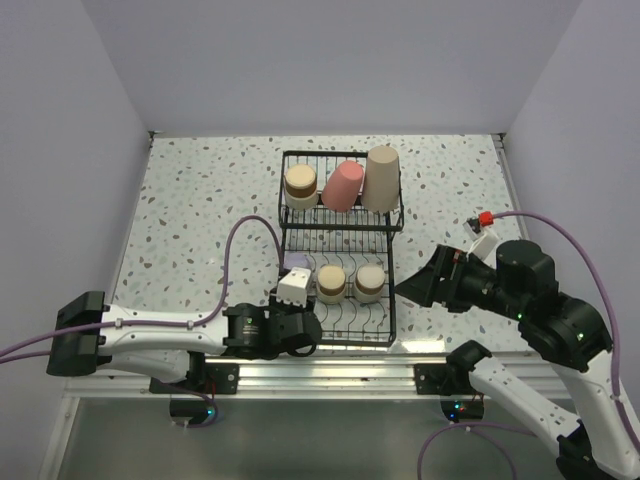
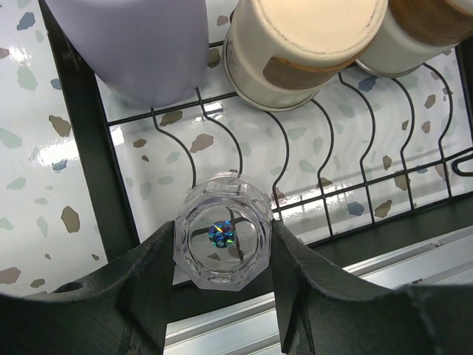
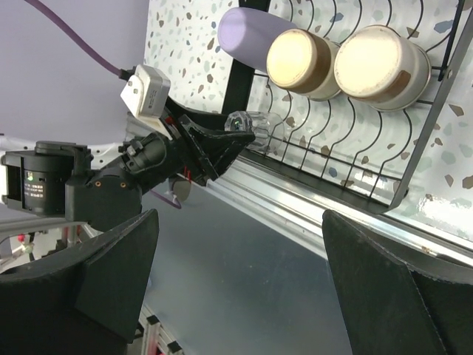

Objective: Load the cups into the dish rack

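The black wire dish rack [image 1: 388,300] stands mid-table. Its raised back basket holds a tan-brown cup [image 1: 300,185], a pink cup [image 1: 343,185] and a tall beige cup [image 1: 381,178]. The lower tines hold two tan-brown cups [image 1: 331,283] [image 1: 370,281] and a lavender cup [image 2: 140,44]. My left gripper [image 2: 224,231] is shut on the tiny clear glass [image 2: 222,244], just above the rack's near-left corner. The glass also shows in the right wrist view [image 3: 244,122]. My right gripper [image 3: 236,274] is open and empty, beside the rack's right side [image 1: 415,285].
An aluminium rail [image 1: 330,375] runs along the near table edge, just below the rack. The speckled tabletop [image 1: 200,220] lies left and right of the rack. White walls close in the back and sides. A purple cable [image 1: 245,235] loops over the left arm.
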You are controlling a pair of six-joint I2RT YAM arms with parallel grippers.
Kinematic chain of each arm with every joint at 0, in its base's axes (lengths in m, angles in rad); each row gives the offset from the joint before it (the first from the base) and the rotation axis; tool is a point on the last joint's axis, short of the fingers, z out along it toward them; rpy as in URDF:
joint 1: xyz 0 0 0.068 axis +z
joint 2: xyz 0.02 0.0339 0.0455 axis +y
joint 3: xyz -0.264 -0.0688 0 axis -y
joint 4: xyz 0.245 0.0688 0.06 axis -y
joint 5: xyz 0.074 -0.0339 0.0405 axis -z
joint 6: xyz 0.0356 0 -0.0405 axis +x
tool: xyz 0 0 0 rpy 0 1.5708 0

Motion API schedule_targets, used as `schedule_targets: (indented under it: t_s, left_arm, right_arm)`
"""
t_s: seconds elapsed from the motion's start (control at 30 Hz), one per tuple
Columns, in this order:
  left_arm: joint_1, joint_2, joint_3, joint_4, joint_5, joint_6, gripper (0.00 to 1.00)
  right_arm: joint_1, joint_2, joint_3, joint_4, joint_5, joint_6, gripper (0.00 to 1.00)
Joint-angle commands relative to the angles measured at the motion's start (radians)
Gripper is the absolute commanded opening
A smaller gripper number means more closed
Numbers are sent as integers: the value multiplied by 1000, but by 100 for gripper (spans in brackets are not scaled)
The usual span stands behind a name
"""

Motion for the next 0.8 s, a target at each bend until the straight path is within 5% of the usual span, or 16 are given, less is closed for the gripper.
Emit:
schedule_targets:
  t_s: [0.0, 0.13, 0.57, 0.77]
  left_arm:
    - [8, 4, -13, 8, -28, -48, 3]
    - [18, 25, -14, 7, -19, -46, 11]
    - [19, 25, 16, -7, -35, -11, 87]
    - [19, 8, 54, -35, -45, -2, 93]
  right_arm:
    - [-3, 9, -10, 44, -19, 5, 95]
    - [-2, 9, -23, 50, -21, 5, 95]
    - [-3, 2, -52, 64, -12, 5, 95]
    - [-3, 4, -63, 72, -10, 4, 95]
